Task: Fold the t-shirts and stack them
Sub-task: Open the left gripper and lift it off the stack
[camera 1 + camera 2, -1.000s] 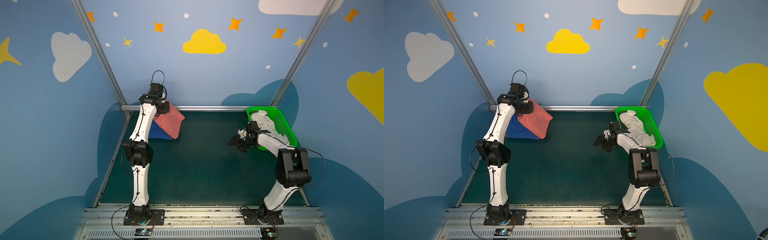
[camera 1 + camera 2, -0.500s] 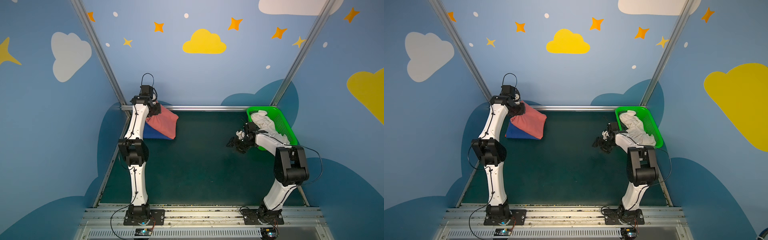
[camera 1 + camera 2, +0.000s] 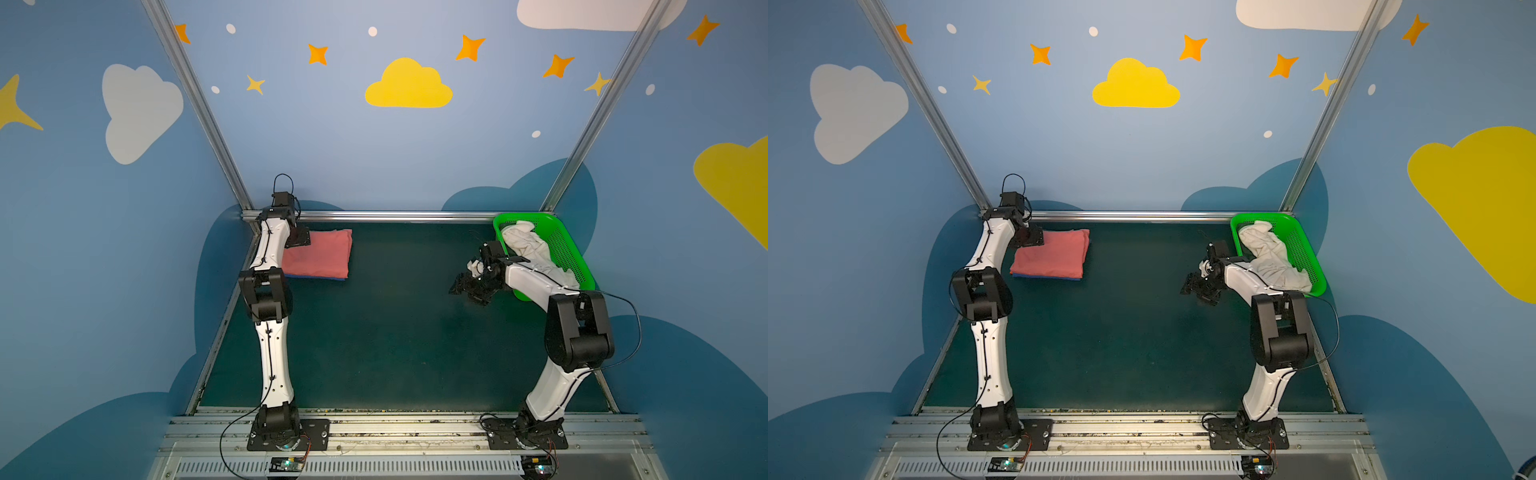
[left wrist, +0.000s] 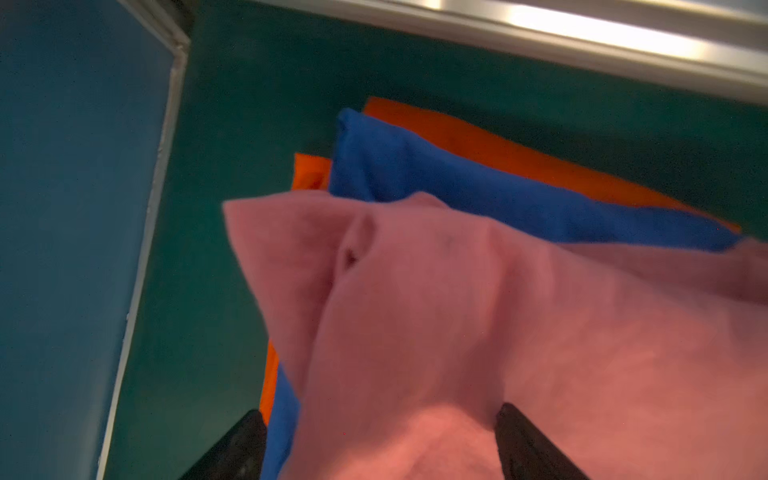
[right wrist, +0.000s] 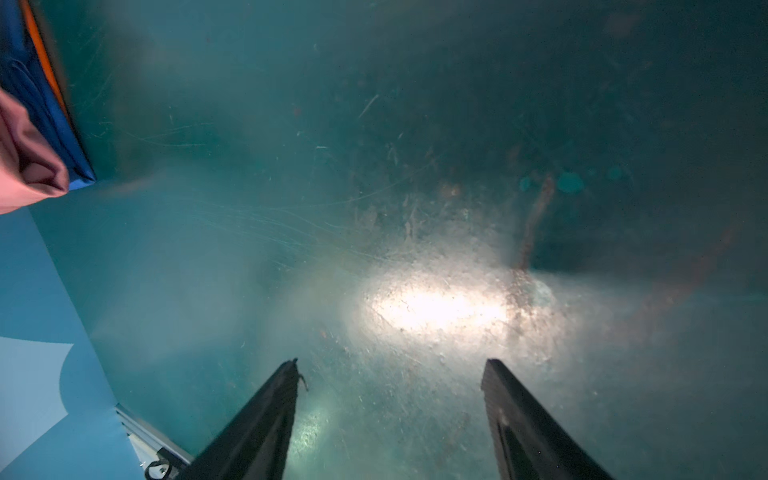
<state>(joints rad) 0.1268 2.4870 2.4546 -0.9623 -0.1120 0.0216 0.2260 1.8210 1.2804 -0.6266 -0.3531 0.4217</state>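
The left claw [image 4: 379,409] is hanging at the back left corner of the desk [image 3: 395,332], its jaws spread wide on either side of a hump of the salmon-pink t-shirt [image 4: 498,311]. That shirt is lying folded on top of a stack, with the royal blue t-shirt [image 4: 457,187] peeking out beneath it and the orange t-shirt [image 4: 498,141] lying at the bottom (only its edges are showing). The white t-shirt [image 3: 528,245] is sitting crumpled in the green basket [image 3: 523,215] at the back right. The right claw [image 5: 391,361] is hovering over bare desk near the basket, well apart from the stack, its jaws spread and gripping nothing.
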